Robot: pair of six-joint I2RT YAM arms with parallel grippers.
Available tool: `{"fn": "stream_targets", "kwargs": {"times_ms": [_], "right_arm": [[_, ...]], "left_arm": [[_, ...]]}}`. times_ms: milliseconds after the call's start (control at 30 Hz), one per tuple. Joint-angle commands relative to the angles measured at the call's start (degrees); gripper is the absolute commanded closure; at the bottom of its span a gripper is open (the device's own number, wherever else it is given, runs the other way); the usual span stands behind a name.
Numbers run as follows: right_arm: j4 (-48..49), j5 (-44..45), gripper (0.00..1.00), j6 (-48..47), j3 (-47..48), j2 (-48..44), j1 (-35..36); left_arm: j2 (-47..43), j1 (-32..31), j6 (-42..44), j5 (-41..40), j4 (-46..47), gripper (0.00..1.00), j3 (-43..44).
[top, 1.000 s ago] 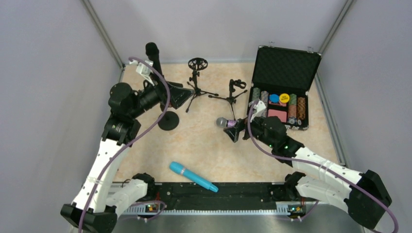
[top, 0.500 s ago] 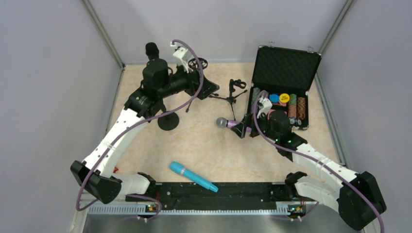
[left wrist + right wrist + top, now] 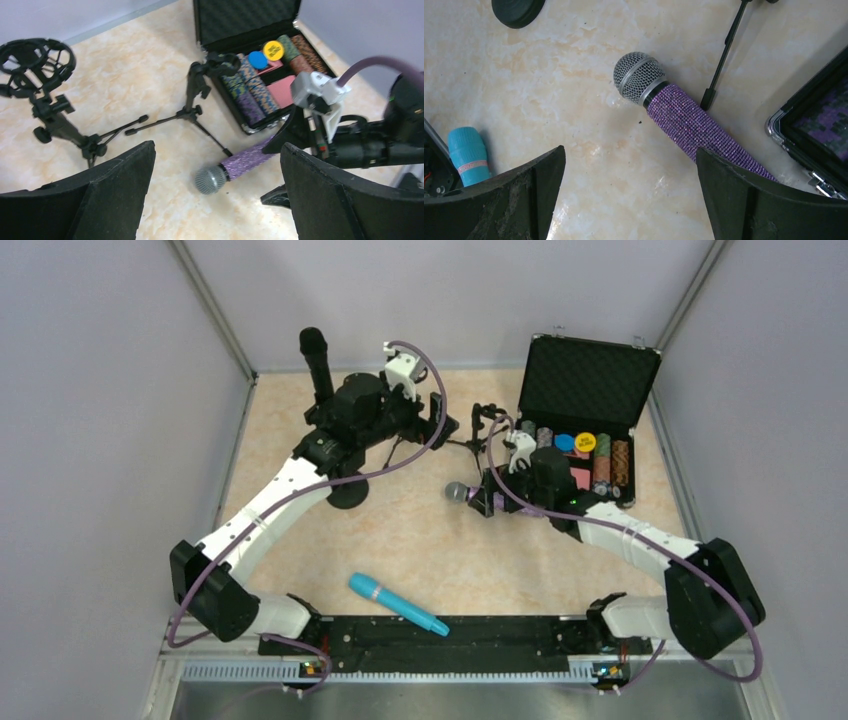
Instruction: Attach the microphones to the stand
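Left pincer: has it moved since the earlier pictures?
Yes. In the top view the left pincer swung rightward, away from the round-base stand toward the open chip case.

Black microphone (image 3: 316, 358) stands upright at the back; purple microphone (image 3: 462, 492) and cyan microphone (image 3: 397, 604) (near the front edge) lie on the surface (image 3: 420, 540).

purple mic (image 3: 694, 120) glittery rough body w/ silver metal mesh grille; cyan mic (image 3: 397, 604) smooth matt plastic
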Motion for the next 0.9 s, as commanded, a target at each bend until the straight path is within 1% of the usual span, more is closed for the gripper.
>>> {"fn": "stream_targets", "kwargs": {"times_ms": [0, 167, 300, 400, 567, 667, 767, 867], "right_arm": [[-0.4, 1.35, 0.01, -4.31, 5.59, 3.45, -0.14], [-0.51, 5.45, 0.01, -7.4, 9.07, 10.42, 0.8], [-3.94, 8.51, 0.01, -9.15, 12.63, 16.38, 1.33], [-5.43, 10.01, 0.01, -10.15, 13.29, 18.39, 1.8], [-7.34, 14.21, 0.03, -12.41, 12.8, 18.92, 4.09], [-8.19, 16.09, 0.06, -13.04, 12.34, 19.26, 6.14], [-10.12, 17.76, 0.13, -13.11, 12.53, 20.16, 8.22], [-11.55, 17.34, 0.2, -12.41, 12.2, 20.58, 9.49]], "left_arm": [[-3.57, -0.18, 4.09, -4.34, 10.83, 0.01, -5.16], [-4.7, -0.1, 4.36, -4.2, 15.22, 0.01, -10.17], [-5.01, -0.07, 3.82, -3.21, 15.94, 0.01, -10.92], [-5.13, -0.12, 3.45, -2.63, 16.08, 0.01, -10.96], [-5.72, -0.1, 3.58, -2.44, 16.08, 0.01, -11.21], [-6.31, -0.12, 3.85, -2.67, 16.16, 0.01, -11.3], [-6.96, -0.13, 4.11, -3.2, 16.17, 0.01, -11.59], [-7.81, -0.11, 4.45, -3.64, 16.3, 0.01, -12.08]]}}
